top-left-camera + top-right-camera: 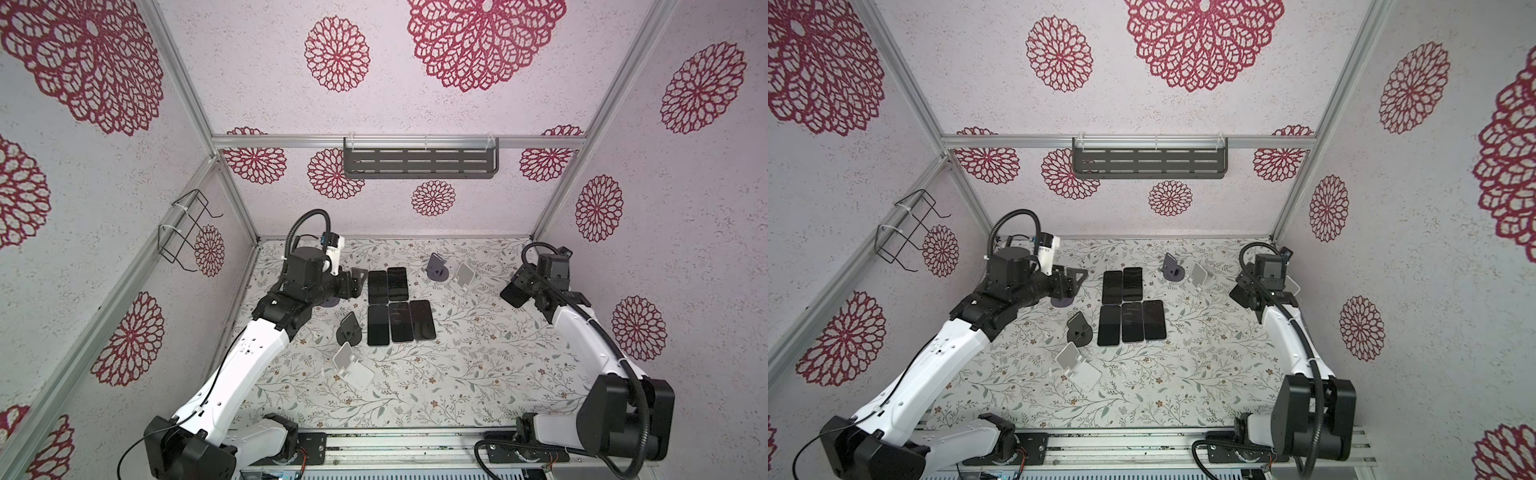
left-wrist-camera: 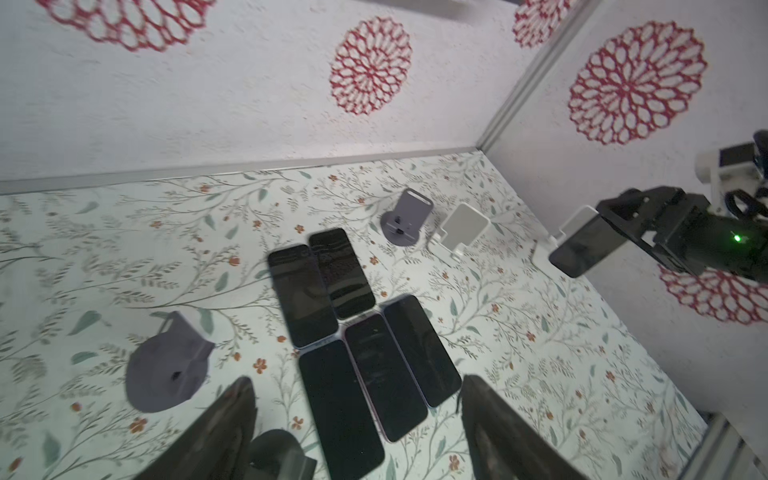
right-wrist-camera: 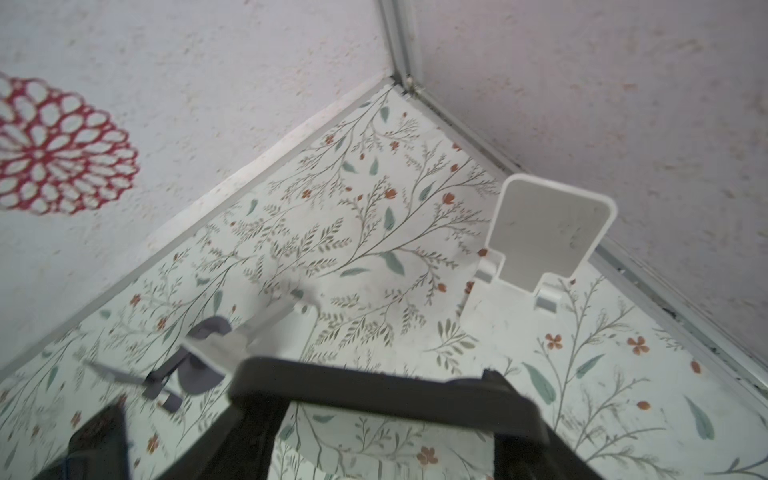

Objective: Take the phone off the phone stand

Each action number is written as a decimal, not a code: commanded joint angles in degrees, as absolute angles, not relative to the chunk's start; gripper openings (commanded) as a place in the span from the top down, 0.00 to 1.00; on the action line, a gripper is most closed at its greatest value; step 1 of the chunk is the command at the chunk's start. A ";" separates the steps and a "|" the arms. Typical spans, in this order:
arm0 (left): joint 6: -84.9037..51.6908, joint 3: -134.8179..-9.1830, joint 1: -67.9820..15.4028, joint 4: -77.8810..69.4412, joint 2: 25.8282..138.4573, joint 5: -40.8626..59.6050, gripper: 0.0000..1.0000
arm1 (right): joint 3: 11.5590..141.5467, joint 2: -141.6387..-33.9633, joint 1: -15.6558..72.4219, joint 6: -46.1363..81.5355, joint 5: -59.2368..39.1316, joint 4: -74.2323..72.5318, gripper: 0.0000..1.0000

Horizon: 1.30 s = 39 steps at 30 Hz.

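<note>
Item: phone point(image 1: 513, 294), pinched in the right end effector point(image 1: 527, 286). It hangs apart from its empty white stand point(image 3: 544, 232) by the right wall, long axis pointing toward the bench point(image 1: 478, 374) centre.
Left end effector point(image 2: 356, 382): spread, empty, farther off.
Count: six phones, including five flat phones point(image 1: 399, 316) in two rows. Six stands, three white and three grey.
Set-down likely leftward.

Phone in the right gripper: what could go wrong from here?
1. The right gripper holds the phone near one end, clear of the white stand; it could slip and drop.
2. The five phones lie packed edge to edge; setting this one beside them may bump them.
3. The open left gripper hangs high above the table and could nudge that row if lowered.
</note>
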State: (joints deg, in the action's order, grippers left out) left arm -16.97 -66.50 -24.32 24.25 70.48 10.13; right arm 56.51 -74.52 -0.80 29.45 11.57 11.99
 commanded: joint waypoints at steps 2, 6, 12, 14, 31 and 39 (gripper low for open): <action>-15.13 -68.34 -30.11 21.22 76.45 18.36 0.21 | 53.71 -69.44 3.94 28.61 6.87 11.21 0.45; -14.58 -69.36 -34.39 17.09 82.02 25.14 0.23 | 52.73 -68.62 7.93 28.99 1.90 12.62 0.47; -12.29 -72.24 -40.27 15.59 89.63 28.99 0.24 | 52.47 -70.47 12.67 29.14 -6.77 11.70 0.47; -13.28 -72.57 -40.90 14.08 91.71 30.46 0.26 | 52.34 -71.16 14.04 29.65 -9.32 10.46 0.47; -14.72 -76.14 -42.80 10.93 101.16 33.35 0.40 | 51.16 -70.68 20.56 33.47 -17.09 3.32 0.48; -15.38 -78.91 -42.81 11.06 104.34 31.27 0.52 | 50.90 -69.42 21.97 33.66 -18.63 2.81 0.48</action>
